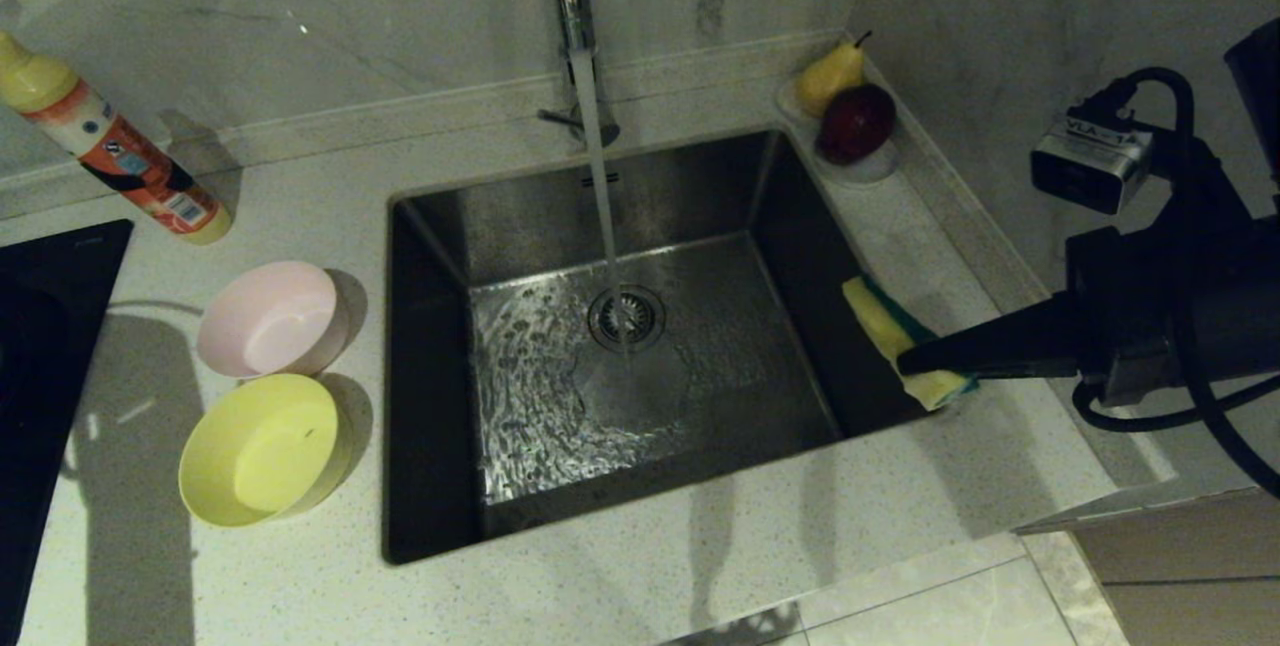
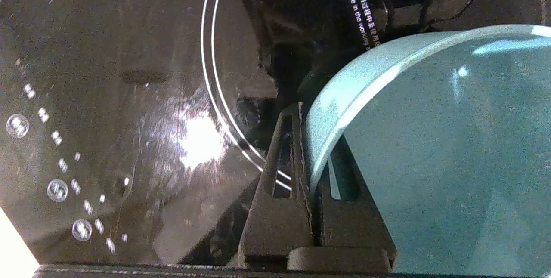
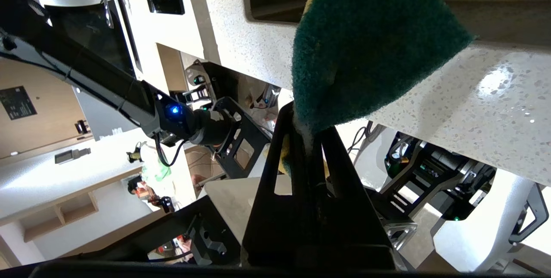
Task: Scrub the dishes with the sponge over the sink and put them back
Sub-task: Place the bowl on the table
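Left wrist view: left fingers (image 2: 308, 157) pinch blue bowl (image 2: 430, 149) beside hob (image 2: 129, 97) print "the surface"; right fingers (image 3: 308, 140) pinch sponge (image 3: 370, 50).

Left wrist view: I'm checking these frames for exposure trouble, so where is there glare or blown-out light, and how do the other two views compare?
Left wrist view: a white glare patch on the glossy black cooktop beside the blue bowl. Right wrist view: the bright room behind the sponge is washed out. Head view: dim, with soft shadows beside the pink bowl and yellow bowl.
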